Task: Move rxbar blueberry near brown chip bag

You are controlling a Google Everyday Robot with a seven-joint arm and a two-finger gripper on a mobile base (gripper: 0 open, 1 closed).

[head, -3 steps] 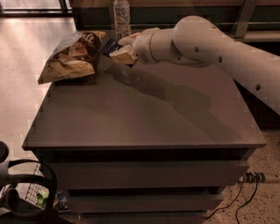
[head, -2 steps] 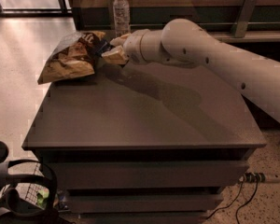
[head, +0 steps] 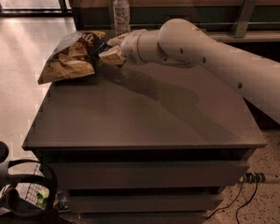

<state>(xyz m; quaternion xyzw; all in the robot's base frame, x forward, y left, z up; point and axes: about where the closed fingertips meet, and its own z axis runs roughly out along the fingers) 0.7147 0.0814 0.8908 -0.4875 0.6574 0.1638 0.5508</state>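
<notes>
Single view, taken from high in front of the table [head: 144, 125] and tilted down across its top toward the far edge, close enough to fill most of the width with that top. Catches the gripper [head: 109, 49] at the far left corner, opening just beside the bag [head: 70, 57], with the arm [head: 214, 55] reaching in from the right.
</notes>
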